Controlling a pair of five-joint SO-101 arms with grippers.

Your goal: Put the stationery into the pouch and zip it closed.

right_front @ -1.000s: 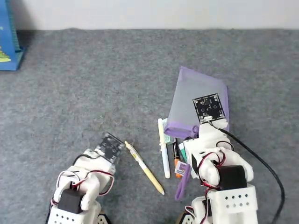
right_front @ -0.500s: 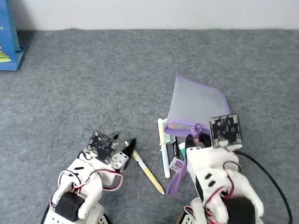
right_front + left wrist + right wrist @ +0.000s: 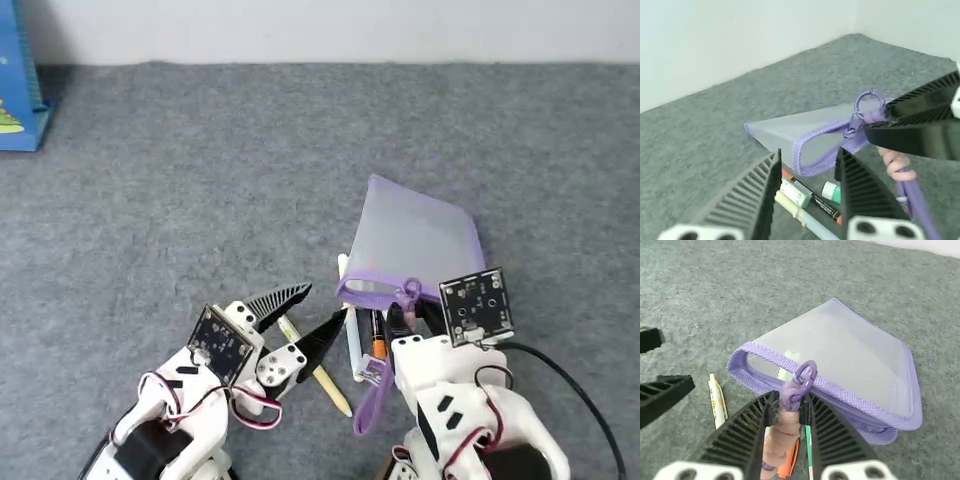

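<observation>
The purple mesh pouch [image 3: 418,235] lies right of centre, its open mouth facing the arms and lifted at the zip end. My right gripper [image 3: 404,304] is shut on the pouch's zipper pull [image 3: 801,381], holding the mouth [image 3: 771,363] up. My left gripper [image 3: 327,300] stands open, empty, just left of the mouth and above a yellow pen [image 3: 318,372]. A white pen [image 3: 353,345] and an orange-tipped marker [image 3: 378,338] lie in front of the mouth. In the left wrist view the pouch [image 3: 795,131] sits beyond the open fingers [image 3: 752,197], with pens [image 3: 801,192] below.
A blue box [image 3: 20,85] stands at the far left by the wall. A purple strap [image 3: 372,400] trails from the pouch toward the right arm's base. Open grey carpet [image 3: 200,170] stretches behind and to the left.
My right gripper drew the pouch back toward the arms and raised its mouth. My left arm came forward over the yellow pen and its fingers spread open.
</observation>
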